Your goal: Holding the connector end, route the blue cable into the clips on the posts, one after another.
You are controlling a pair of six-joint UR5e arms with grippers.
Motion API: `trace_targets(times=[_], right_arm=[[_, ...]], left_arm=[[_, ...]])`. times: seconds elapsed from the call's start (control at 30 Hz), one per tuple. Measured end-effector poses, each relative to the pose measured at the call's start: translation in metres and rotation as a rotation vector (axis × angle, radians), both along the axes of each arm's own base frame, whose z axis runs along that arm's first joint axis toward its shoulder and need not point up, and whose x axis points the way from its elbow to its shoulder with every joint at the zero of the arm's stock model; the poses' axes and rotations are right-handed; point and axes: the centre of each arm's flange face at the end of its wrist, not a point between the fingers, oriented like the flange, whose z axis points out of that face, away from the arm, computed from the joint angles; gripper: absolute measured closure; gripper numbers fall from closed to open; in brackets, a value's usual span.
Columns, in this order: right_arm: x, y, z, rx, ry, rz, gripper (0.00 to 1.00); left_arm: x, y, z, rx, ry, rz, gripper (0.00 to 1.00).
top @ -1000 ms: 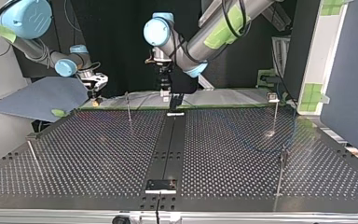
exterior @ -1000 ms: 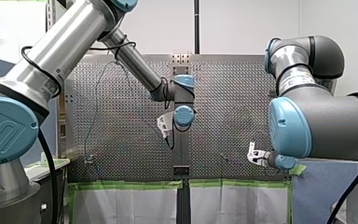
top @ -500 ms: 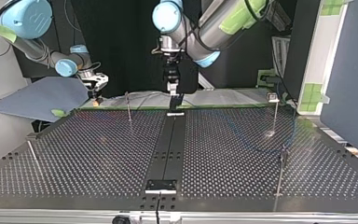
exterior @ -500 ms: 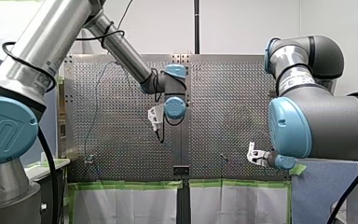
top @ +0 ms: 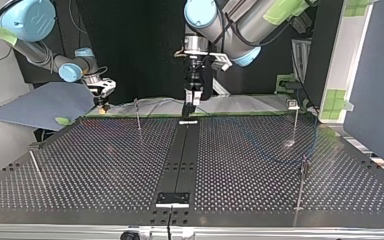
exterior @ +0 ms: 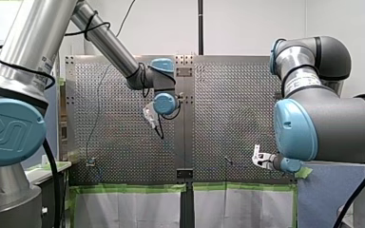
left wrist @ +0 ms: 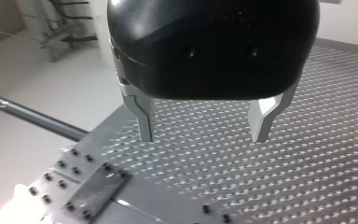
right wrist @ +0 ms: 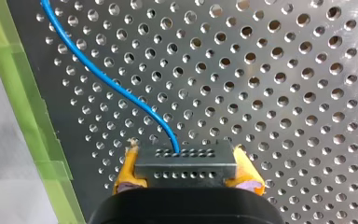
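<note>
My right fingers (right wrist: 127, 169), yellow-padded, were clenched on the connector (right wrist: 185, 163) from both sides; the cable (right wrist: 98, 77) left the connector's far face and curved away over the counter (right wrist: 284, 93) towards its green-taped edge; in the top view those fingers sat low at the far left corner, just where they had been a second before. My left fingers (left wrist: 142, 112) were spread wide with nothing between them, only perforated plate beyond; over the last second that arm had lifted and swung towards the front view's left and the top view's right. I judged that the left arm was clearing out or repositioning, not helping with the cable, so the routing rested on the right arm alone. The cable showed faintly on the counter near the post (top: 296, 120) at the top view's right; whether it sat in any clip I could not tell. No container was in view; the clips were the only holders, and too small to read.
</note>
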Motion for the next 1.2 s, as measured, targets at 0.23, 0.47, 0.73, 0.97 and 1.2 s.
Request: trace_targets(times=[0.23,0.47,0.73,0.97,1.2], right_arm=[[-0.009,-0.001,0.003,-0.003,0.04,-0.009,1.0],[-0.022,0.001,0.025,-0.027,0.063,-0.031,1.0],[-0.031,0.002,0.061,-0.072,0.067,-0.047,1.0],[-0.034,0.003,0.095,-0.126,0.066,-0.055,1.0],[-0.037,0.003,0.113,-0.157,0.066,-0.065,1.0]], left_arm=[[0.008,0.031,0.015,-0.012,-0.063,0.004,0.0],[0.008,0.058,0.015,0.026,-0.108,0.023,0.0],[-0.01,0.071,-0.011,0.068,-0.073,0.02,0.0],[-0.035,0.083,-0.041,0.126,0.01,-0.008,0.0],[-0.057,0.097,-0.064,0.165,0.072,-0.016,0.0]])
